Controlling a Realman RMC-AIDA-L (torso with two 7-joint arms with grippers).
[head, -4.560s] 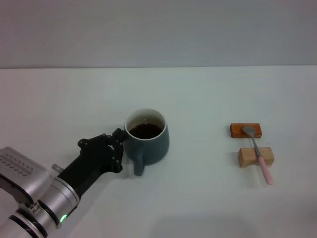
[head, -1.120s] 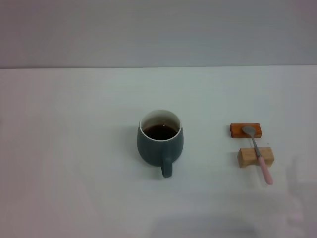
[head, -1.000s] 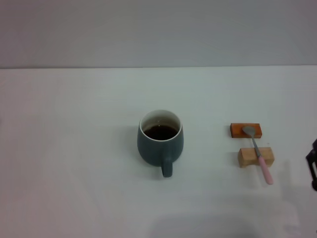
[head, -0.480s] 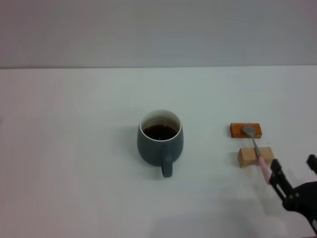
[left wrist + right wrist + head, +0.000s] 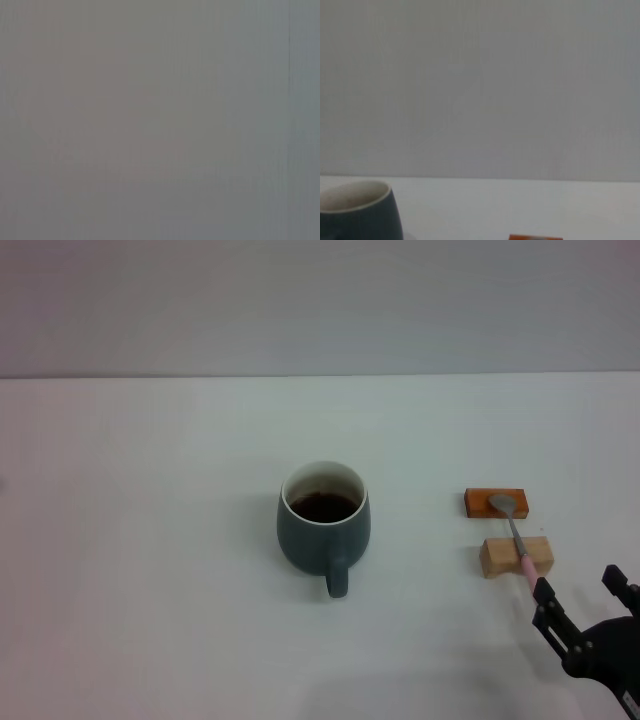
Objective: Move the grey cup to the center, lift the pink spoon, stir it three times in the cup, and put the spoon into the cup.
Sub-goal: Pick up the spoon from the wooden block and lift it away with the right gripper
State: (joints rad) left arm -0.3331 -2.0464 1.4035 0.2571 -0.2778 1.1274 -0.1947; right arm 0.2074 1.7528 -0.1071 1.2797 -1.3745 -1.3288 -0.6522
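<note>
The grey cup [image 5: 322, 525] stands upright mid-table with dark liquid inside and its handle toward me; its rim also shows in the right wrist view [image 5: 357, 207]. To its right the pink spoon [image 5: 518, 545] lies across two wooden blocks, metal bowl on the far one, pink handle end near my right gripper [image 5: 583, 597]. That gripper is open at the lower right, its left finger [image 5: 548, 606] at the handle's tip. The left gripper is out of view.
An orange-brown block [image 5: 495, 503] and a tan block [image 5: 500, 558] support the spoon; the orange one's edge shows in the right wrist view [image 5: 535, 237]. The white table's far edge [image 5: 320, 376] meets a grey wall.
The left arm moved away from the cup near the middle and left the view. My right gripper came in from the right and now sits lower, just in front of the spoon's handle end.
</note>
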